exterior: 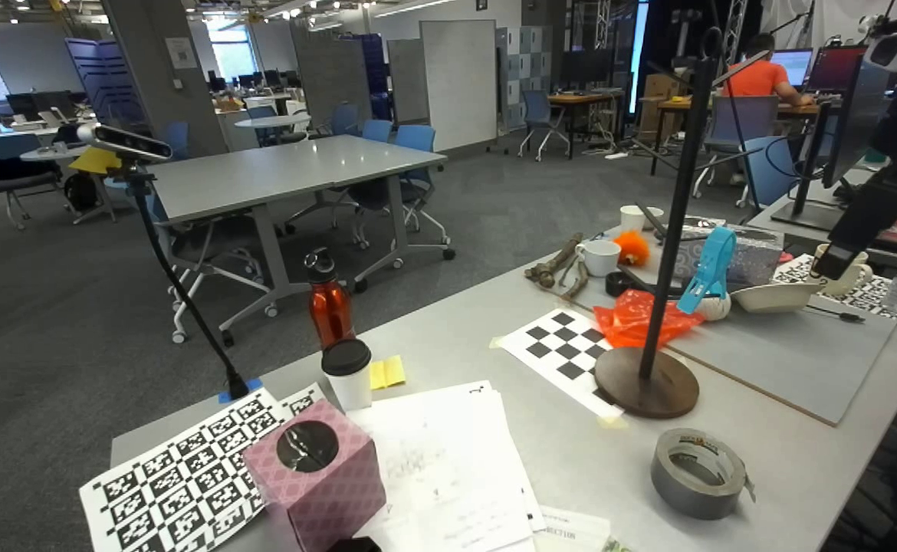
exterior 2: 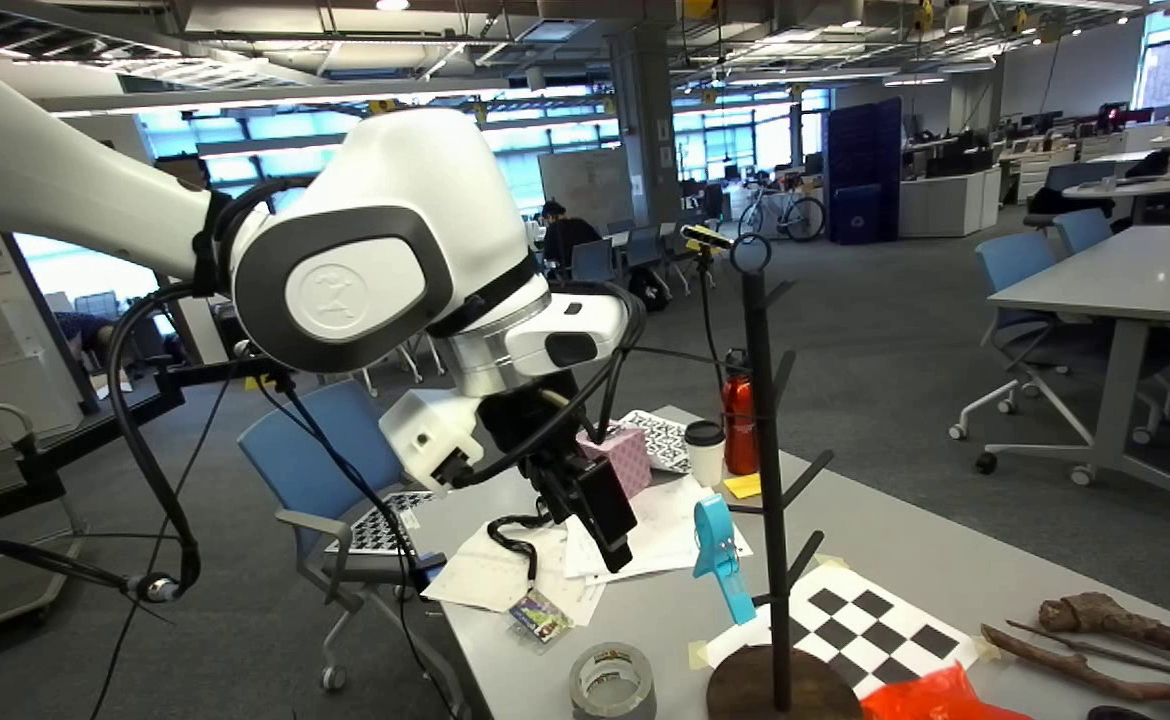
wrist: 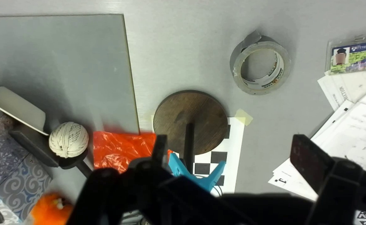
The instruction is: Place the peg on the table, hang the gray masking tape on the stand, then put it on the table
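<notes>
The tool (wrist: 231, 150) is poised above the bench (exterior: 571, 452), its jaws spread wide and empty. The peg (exterior: 711, 268) is hung on the stand (exterior: 677, 215); whether clipped or hooked cannot be told. The tape (exterior: 698, 502) is laid flat near the stand's base. Should a clipped peg be tugged, the stand could be tipped. With the peg partly hidden by the tool in the wrist view, the grasp may be misjudged and the stand knocked. Later, the tape could be dropped if hung too shallowly.

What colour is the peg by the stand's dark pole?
Bright blue; the peg shows best in an exterior view.
</notes>
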You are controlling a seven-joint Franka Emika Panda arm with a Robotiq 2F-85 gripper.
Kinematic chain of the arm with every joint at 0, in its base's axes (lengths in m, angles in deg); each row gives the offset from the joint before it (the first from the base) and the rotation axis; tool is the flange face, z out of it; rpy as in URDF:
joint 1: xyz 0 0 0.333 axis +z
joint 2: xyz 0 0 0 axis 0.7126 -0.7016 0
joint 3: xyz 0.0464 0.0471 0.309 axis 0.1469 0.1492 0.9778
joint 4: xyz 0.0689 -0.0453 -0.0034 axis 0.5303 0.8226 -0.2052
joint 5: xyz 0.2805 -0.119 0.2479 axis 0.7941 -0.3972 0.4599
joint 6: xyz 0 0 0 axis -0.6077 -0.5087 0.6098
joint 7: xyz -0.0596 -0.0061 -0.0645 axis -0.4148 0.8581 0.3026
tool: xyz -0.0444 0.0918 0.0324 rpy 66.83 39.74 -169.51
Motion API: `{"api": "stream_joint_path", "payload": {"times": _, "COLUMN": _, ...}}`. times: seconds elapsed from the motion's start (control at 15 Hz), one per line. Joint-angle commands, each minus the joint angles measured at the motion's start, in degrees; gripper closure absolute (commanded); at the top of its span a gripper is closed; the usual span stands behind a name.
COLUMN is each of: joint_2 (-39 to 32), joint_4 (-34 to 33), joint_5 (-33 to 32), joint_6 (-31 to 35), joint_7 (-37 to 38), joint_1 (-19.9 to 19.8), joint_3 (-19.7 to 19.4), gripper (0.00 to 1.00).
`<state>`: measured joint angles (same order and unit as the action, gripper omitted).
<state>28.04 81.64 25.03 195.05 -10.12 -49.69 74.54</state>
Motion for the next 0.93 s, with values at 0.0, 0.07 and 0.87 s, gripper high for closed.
{"api": "stream_joint_path", "payload": {"times": 0.0, "joint_2": -2.95, "joint_4": -0.94, "joint_5": 0.40, "joint_6": 3.91, "joint_7": 1.80, "joint_1": 0.03, "joint_3": 0.45, "gripper": 0.00}}
{"api": "stream_joint_path", "payload": {"times": 0.07, "joint_2": -3.43, "joint_4": -0.68, "joint_5": 1.07, "joint_6": 5.39, "joint_7": 1.82, "joint_1": 0.23, "joint_3": 0.34, "gripper": 0.00}}
{"api": "stream_joint_path", "payload": {"times": 0.87, "joint_2": -10.86, "joint_4": 2.07, "joint_5": -2.86, "joint_6": 25.68, "joint_7": 9.87, "joint_1": -1.08, "joint_3": 1.51, "gripper": 0.00}}
